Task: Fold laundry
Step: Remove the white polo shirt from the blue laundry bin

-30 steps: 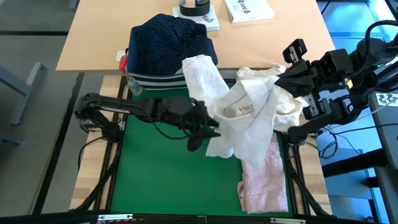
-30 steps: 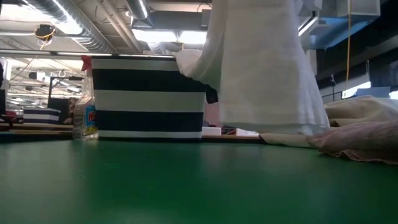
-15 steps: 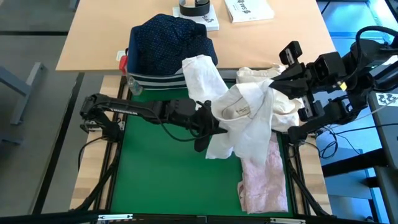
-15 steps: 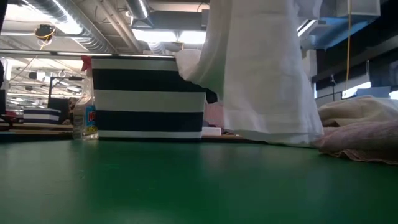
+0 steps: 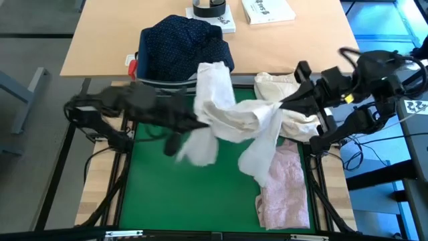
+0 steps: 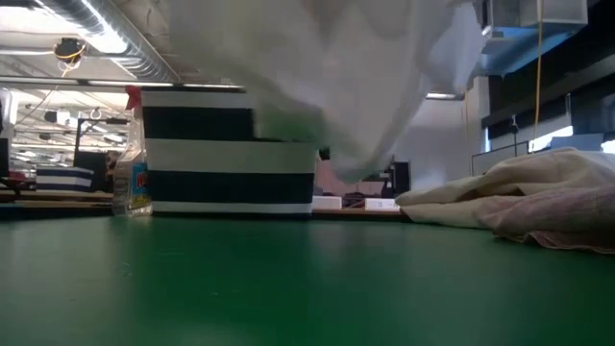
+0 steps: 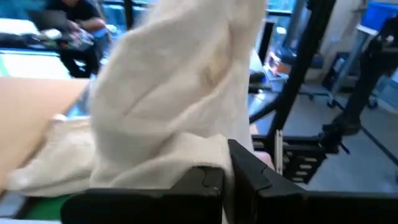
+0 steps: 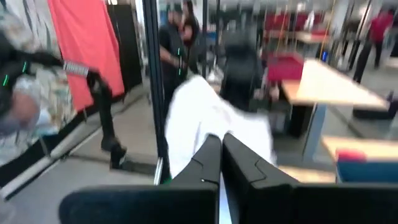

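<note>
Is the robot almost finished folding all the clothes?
No, but the pale pink top looks folded already. Right now both arms hold the white shirt stretched in the air above the green mat: the left gripper and the right gripper are each shut on it. Still waiting: the navy dotted shirt, heaped on the striped bin.

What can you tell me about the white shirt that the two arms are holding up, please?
The white shirt is a thin, crumpled woven garment, stretched in the air between the left gripper and the right gripper, both shut on it. Loose ends droop from the span toward the green mat; in the low view its lowest hem hangs clear of the mat. One end drapes against the navy striped bin. Below its right part lies the pale pink top.
</note>
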